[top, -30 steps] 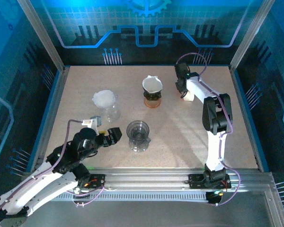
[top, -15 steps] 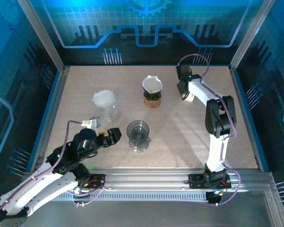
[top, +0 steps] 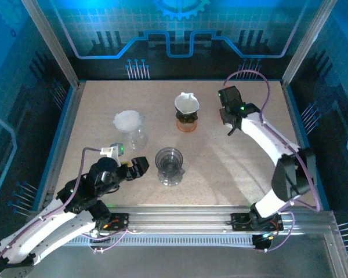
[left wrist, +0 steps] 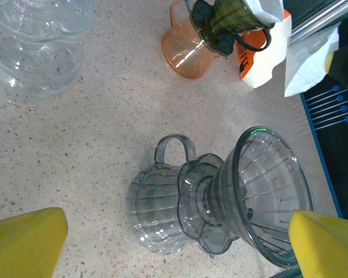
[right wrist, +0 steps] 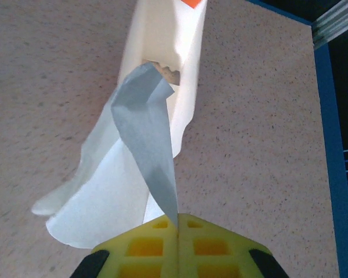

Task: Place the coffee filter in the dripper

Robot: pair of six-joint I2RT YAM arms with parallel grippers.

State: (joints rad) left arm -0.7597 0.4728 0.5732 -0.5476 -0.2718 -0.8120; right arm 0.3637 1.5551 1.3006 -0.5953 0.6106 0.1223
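Note:
My right gripper (right wrist: 178, 223) is shut on the tip of a white coffee filter (right wrist: 148, 133), which is drawn up out of the white filter box (right wrist: 162, 35). The filter's sides fan out. In the top view that gripper (top: 230, 117) is at the back right of the table. The grey dripper (left wrist: 269, 191) sits on a grey ribbed server (left wrist: 156, 208) in front of my left gripper (left wrist: 177, 252). That gripper's yellow fingers (left wrist: 23, 243) stand wide open with nothing between them. From above, the dripper (top: 169, 163) is at front centre, just right of the left gripper (top: 140, 166).
An orange carafe (top: 187, 120) with a white filter in its dripper stands at back centre. A clear dripper set (top: 130, 125) holding a filter stands to the left. Blue walls and metal frame posts (top: 51, 43) bound the table.
The right arm's elbow has swung out to the right and lower, and its gripper has risen, still at the back right. The left arm has not moved.

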